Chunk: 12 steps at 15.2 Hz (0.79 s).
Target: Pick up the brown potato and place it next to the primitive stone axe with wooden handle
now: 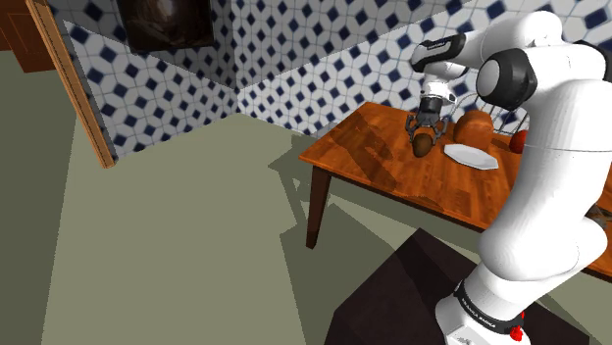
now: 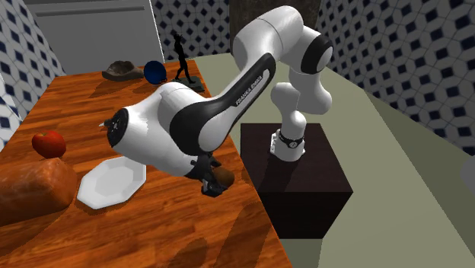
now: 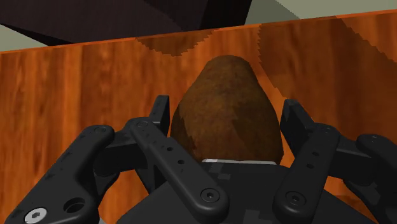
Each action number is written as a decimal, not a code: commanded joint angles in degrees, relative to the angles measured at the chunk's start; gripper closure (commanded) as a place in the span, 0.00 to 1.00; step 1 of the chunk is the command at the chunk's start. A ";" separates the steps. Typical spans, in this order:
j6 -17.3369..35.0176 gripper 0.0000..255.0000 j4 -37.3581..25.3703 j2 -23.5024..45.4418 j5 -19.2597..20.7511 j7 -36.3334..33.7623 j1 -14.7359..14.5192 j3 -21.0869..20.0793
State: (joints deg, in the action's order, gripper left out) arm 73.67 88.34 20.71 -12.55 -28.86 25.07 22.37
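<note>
A brown potato point(image 3: 226, 108) sits between my two black fingers point(image 3: 162, 118), which press its sides. My gripper point(image 1: 425, 135) is shut on it, low over the wooden table point(image 1: 378, 162), near the edge that faces the stand. I cannot tell whether the potato point(image 2: 224, 176) still touches the wood. A grey-brown lump point(image 2: 118, 71) at the table's far end in the second exterior view looks like the stone axe. My gripper point(image 2: 213, 181) is well away from it.
A white plate point(image 2: 113, 181) lies close beside the gripper, with a brown loaf point(image 2: 34, 190) and a red fruit point(image 2: 49, 142) beyond it. A blue ball point(image 2: 154, 71) and a black figurine point(image 2: 181, 57) stand by the grey-brown lump. Tiled walls surround the table.
</note>
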 commanded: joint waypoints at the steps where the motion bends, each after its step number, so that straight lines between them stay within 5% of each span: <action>1: -1.41 1.00 -1.13 -0.29 0.07 -0.20 0.07 0.05; 5: -4.01 1.00 -3.54 -0.53 0.10 -0.54 0.25 0.12; 12: -1.47 1.00 5.95 -7.35 5.98 6.63 3.29 3.45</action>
State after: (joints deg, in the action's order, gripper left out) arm 71.49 92.38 14.60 -7.53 -23.21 28.02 25.35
